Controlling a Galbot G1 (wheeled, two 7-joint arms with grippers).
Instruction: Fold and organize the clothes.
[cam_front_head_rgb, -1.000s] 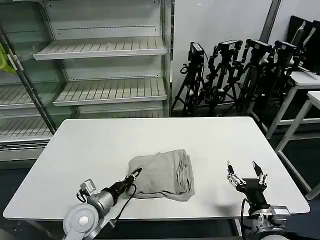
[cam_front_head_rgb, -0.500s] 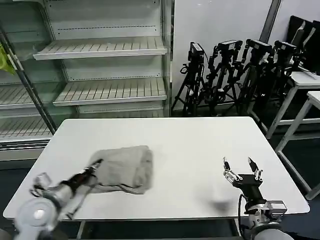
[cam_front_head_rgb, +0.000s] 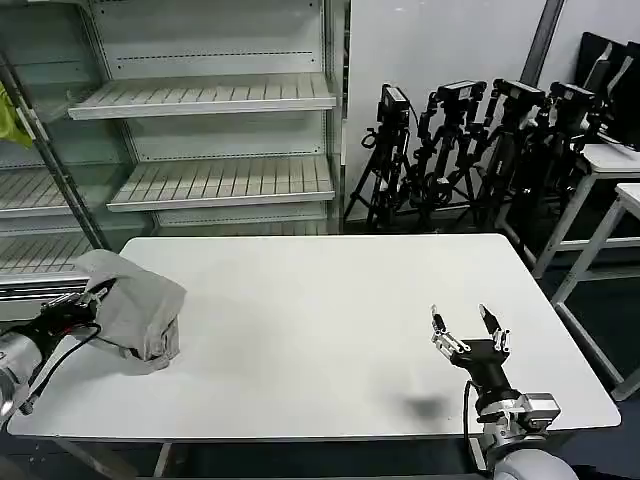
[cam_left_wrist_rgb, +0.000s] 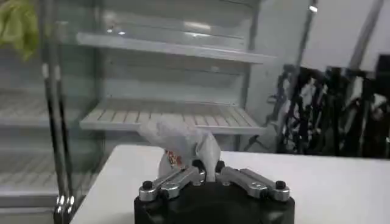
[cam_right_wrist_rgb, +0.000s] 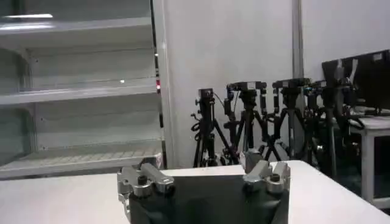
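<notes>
Grey folded shirt (cam_front_head_rgb: 135, 305) is held up over the table's (cam_front_head_rgb: 330, 320) far-left edge, pinched by the left gripper (cam_front_head_rgb: 88, 303). Right gripper (cam_front_head_rgb: 466, 327) is hovering spread, near right. Placement step is underway; next: release the bundle squarely.

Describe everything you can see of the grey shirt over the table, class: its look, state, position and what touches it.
The grey shirt is soft, light grey fabric, folded into a bunched bundle. It is held up over the white table's left edge, its lower part hanging above the tabletop and its upper part lifted. The left gripper is shut on it. The left wrist view shows a small reddish print on the cloth.
</notes>
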